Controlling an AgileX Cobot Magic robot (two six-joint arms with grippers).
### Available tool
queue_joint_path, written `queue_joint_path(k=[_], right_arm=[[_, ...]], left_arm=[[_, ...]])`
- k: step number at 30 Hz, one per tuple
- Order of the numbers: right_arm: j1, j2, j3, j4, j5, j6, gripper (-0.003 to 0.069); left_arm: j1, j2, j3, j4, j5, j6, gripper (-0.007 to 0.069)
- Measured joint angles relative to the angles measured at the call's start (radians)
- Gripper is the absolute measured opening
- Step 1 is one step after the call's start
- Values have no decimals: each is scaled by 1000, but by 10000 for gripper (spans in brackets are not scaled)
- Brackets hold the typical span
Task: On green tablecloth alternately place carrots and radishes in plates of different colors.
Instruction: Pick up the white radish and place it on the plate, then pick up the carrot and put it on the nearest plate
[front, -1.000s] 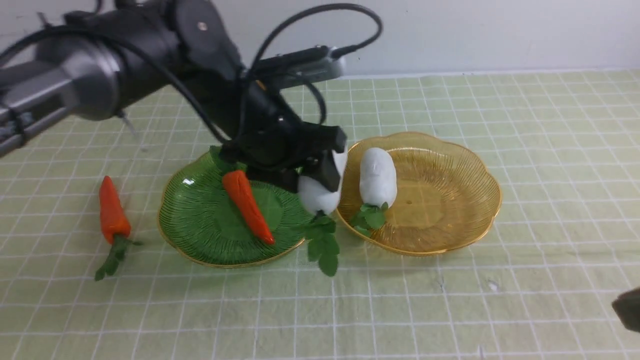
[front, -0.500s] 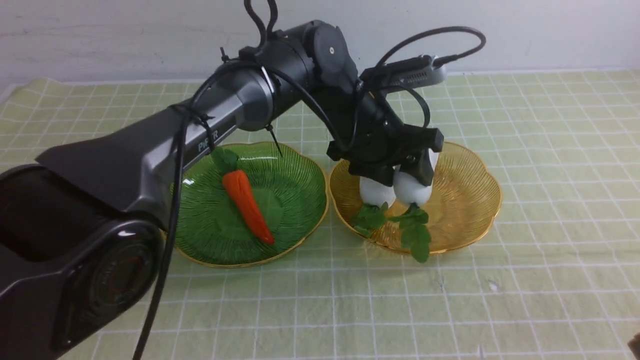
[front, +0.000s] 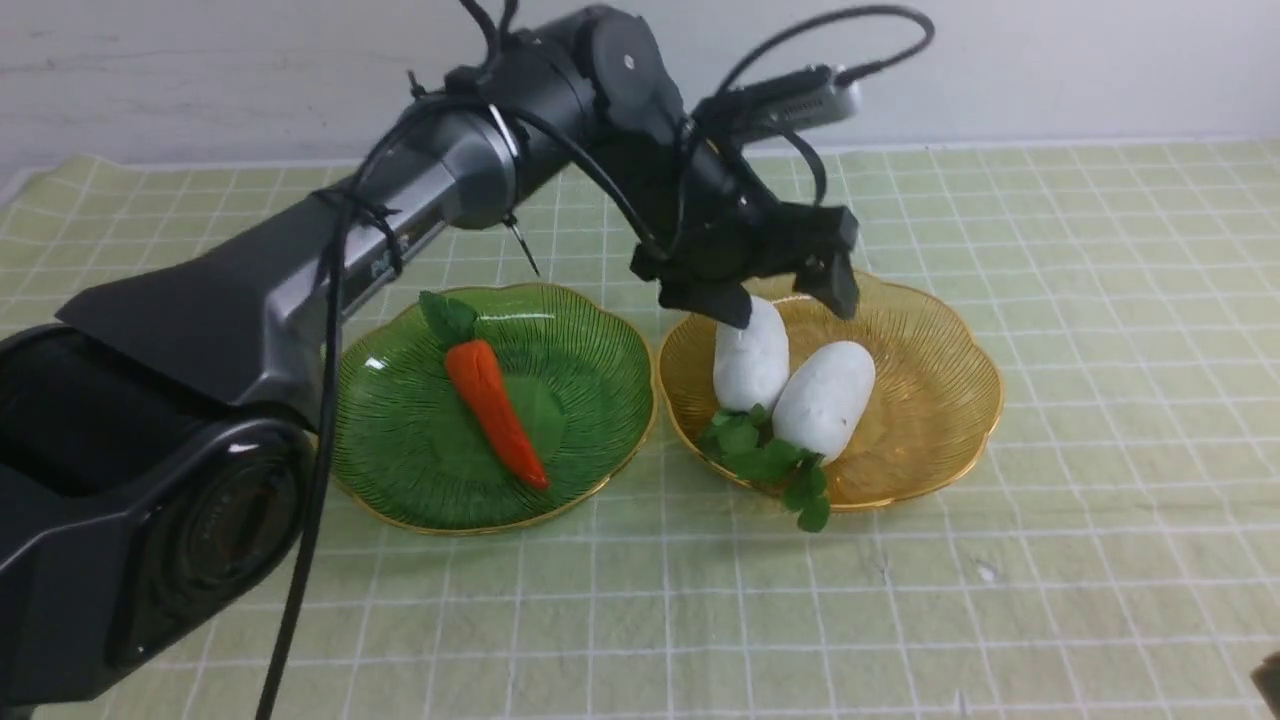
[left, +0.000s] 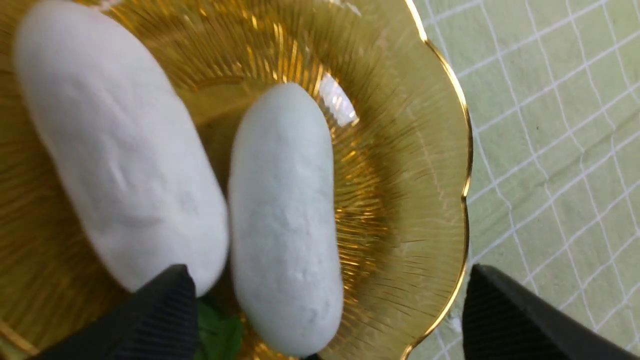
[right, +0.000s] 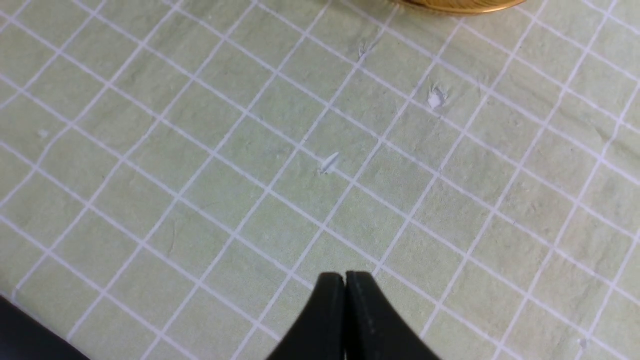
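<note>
The left gripper (front: 787, 300) stands spread wide and empty, just above two plump white matte toy radishes (front: 825, 398). These lie touching side by side in the translucent amber ribbed plate (front: 950, 390). A glossy orange toy carrot (front: 492, 410) lies in the dark green plate (front: 590, 340). The right gripper (right: 345, 287) is closed and empty over the pale green grid tablecloth (right: 200, 150).

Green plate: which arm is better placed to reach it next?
Left. The left gripper hangs open over the amber plate beside the green plate; the right gripper, shut, is farther off over cloth.
</note>
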Motion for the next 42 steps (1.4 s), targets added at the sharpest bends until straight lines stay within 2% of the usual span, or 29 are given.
queue_joint_path(k=[4, 5, 6, 9, 12, 17, 20, 22, 27, 39, 42], right_arm=[[0, 0, 0, 0, 0, 0, -15], [0, 0, 0, 0, -1, 0, -15], [0, 0, 2, 0, -3, 0, -15], [0, 0, 4, 0, -3, 0, -15], [0, 0, 4, 0, -7, 0, -15], [0, 0, 4, -3, -7, 0, -15], [0, 0, 4, -7, -9, 0, -15], [0, 0, 4, -7, -23, 0, -15], [0, 0, 4, -7, -53, 0, -15], [0, 1, 4, -7, -58, 0, -15], [0, 1, 4, -7, -58, 0, -15]], left_arm=[[127, -11, -118, 46, 124, 0, 611], [157, -16, -135, 69, 132, 0, 598], [232, -29, -153, 122, 138, -5, 570], [305, -34, -157, 164, 141, -27, 547], [410, -35, -132, 196, 144, -77, 526], [516, -88, 11, 203, 144, -100, 526], [545, -128, 113, 261, 144, -99, 525], [561, -142, 185, 359, 144, -116, 519], [577, -103, 253, 472, 144, -166, 519], [576, 33, 260, 519, 137, -177, 512], [576, 49, 260, 519, 136, -177, 442]])
